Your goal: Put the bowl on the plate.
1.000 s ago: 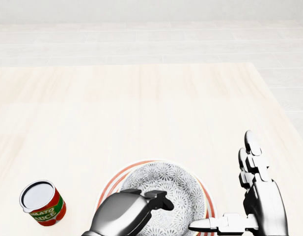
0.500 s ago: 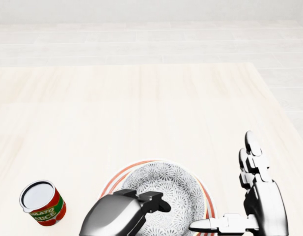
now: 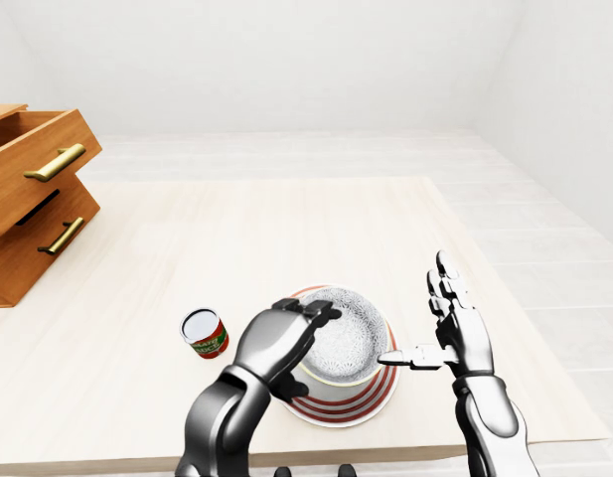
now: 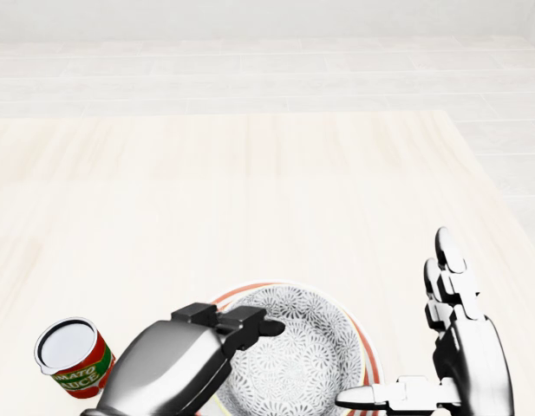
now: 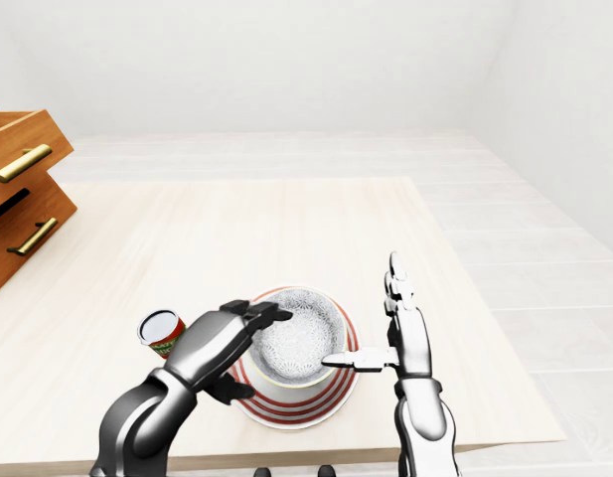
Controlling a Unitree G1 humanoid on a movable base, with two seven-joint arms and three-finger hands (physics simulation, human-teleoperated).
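Observation:
The grey-white patterned bowl [image 3: 350, 338] sits inside the red-striped plate [image 3: 371, 401] near the bottom edge of the table, in the left-eye view. My left hand [image 3: 304, 345] is at the bowl's left rim. Its fingers [image 4: 250, 326] reach just over the rim and its thumb hangs below the bowl's side, without closing on it. My right hand [image 3: 420, 323] stands open to the right of the plate, fingers upright. Its thumb points at the bowl's right side.
A tomato sauce can [image 4: 75, 357] stands upright left of the plate, close to my left forearm. A wooden drawer chest [image 3: 33, 199] with one drawer pulled out sits at the far left. The table [image 3: 266, 229] ends just right of my right hand.
My left hand has drawn back to the left, from over the bowl's inside to its left rim. The bowl, plate and right hand have stayed in place.

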